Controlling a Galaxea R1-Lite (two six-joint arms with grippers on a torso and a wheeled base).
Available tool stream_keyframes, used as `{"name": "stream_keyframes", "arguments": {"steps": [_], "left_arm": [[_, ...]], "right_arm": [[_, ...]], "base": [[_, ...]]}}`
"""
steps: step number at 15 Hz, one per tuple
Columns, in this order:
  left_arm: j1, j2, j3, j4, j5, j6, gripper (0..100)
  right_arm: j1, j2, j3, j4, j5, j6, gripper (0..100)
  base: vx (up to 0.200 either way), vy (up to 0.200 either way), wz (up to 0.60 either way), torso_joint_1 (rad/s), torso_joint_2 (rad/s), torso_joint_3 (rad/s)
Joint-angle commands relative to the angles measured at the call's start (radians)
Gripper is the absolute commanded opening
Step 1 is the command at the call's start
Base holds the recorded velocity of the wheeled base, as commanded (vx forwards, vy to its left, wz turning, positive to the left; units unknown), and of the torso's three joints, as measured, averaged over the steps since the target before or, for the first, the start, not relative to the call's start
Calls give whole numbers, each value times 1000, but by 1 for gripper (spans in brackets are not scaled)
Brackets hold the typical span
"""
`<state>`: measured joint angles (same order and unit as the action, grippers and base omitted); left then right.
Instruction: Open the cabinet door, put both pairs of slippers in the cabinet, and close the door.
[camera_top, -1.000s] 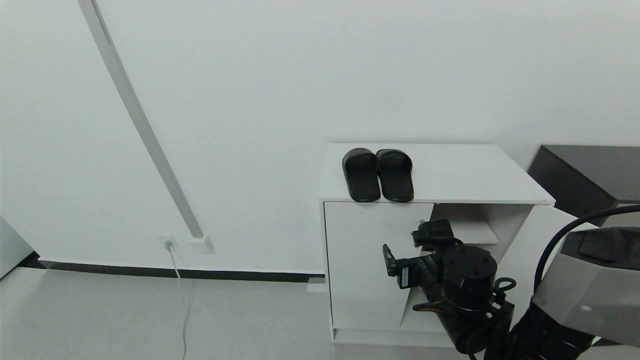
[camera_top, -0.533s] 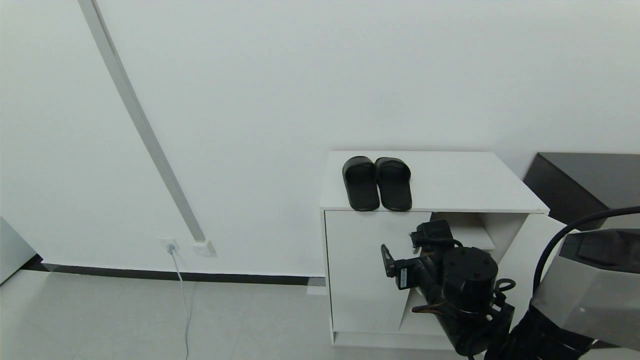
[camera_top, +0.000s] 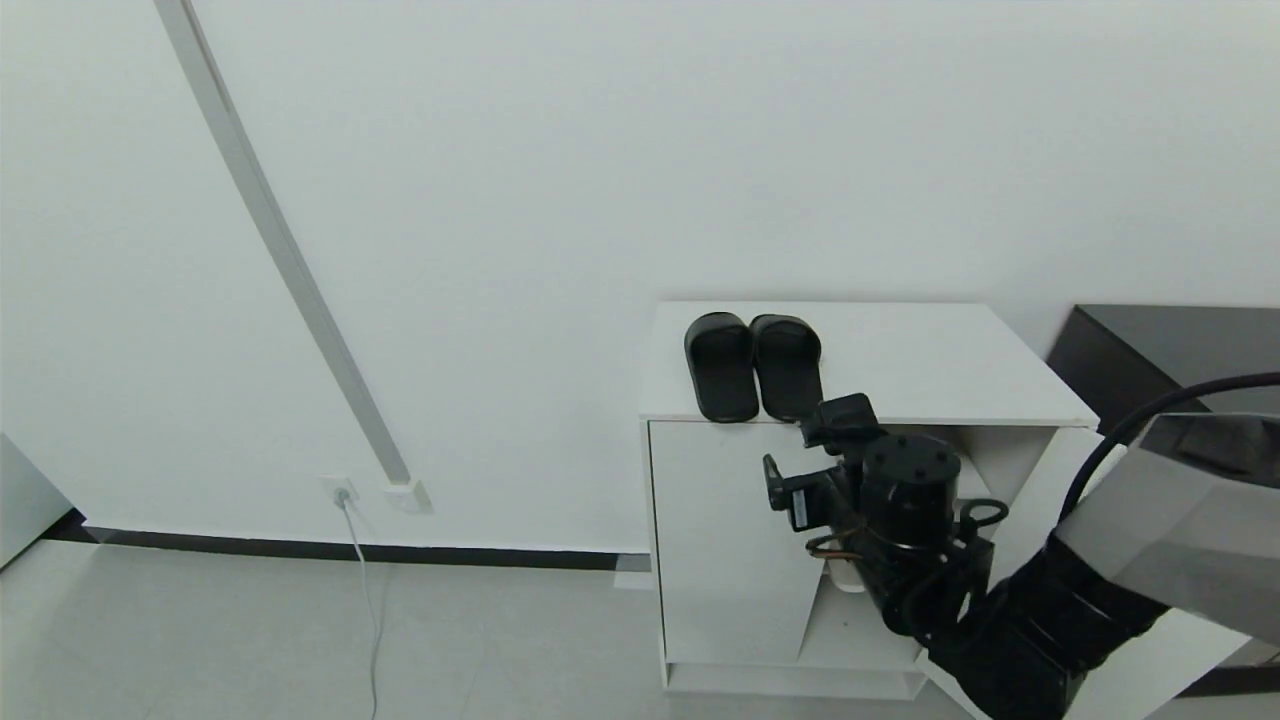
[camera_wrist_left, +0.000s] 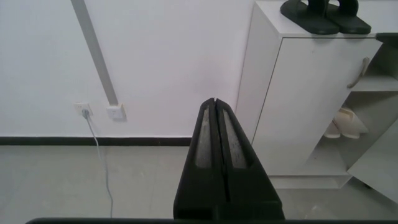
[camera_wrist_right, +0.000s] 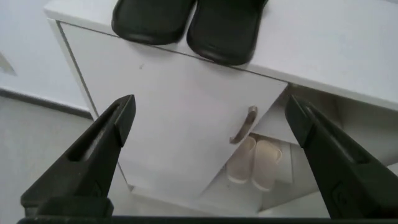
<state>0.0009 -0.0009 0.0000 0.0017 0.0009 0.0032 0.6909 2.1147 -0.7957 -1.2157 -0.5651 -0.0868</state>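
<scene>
A white cabinet (camera_top: 900, 360) stands against the wall, its left door (camera_top: 725, 540) closed and its right door (camera_top: 1035, 490) swung open. A black pair of slippers (camera_top: 755, 365) lies on top near the front edge. A white pair of slippers (camera_wrist_right: 255, 163) rests on a shelf inside, behind the left door's handle (camera_wrist_right: 242, 124). My right gripper (camera_wrist_right: 209, 106) is open and empty, held in front of the cabinet just below the black slippers (camera_wrist_right: 186, 18). My left gripper (camera_wrist_left: 216, 143) is shut and empty, well off to the cabinet's left, above the floor.
A dark piece of furniture (camera_top: 1170, 350) stands right of the cabinet. A wall socket with a hanging cable (camera_top: 345, 500) and a slanted grey conduit (camera_top: 280, 240) are on the wall to the left. Open floor lies left of the cabinet.
The head camera shifted a little at first. Since then my right arm has risen from mid-door height to the cabinet's top front edge. The slippers have not moved.
</scene>
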Motion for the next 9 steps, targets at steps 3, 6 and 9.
{"name": "stream_keyframes", "arguments": {"steps": [3,6,9], "left_arm": [[1,1,0,0,1,-2,0],[1,1,-2,0,-1,-2,0],[1,1,-2,0,-4,0,0]], "right_arm": [[-11,-90,-283,374,1,136,100],[-11,-90,-365,553,4,233,100],[-8,-87,-365,570,34,263,100]], "base": [[0,0,0,0,0,0],[0,0,0,0,0,0],[67,0,0,1,-1,1]]}}
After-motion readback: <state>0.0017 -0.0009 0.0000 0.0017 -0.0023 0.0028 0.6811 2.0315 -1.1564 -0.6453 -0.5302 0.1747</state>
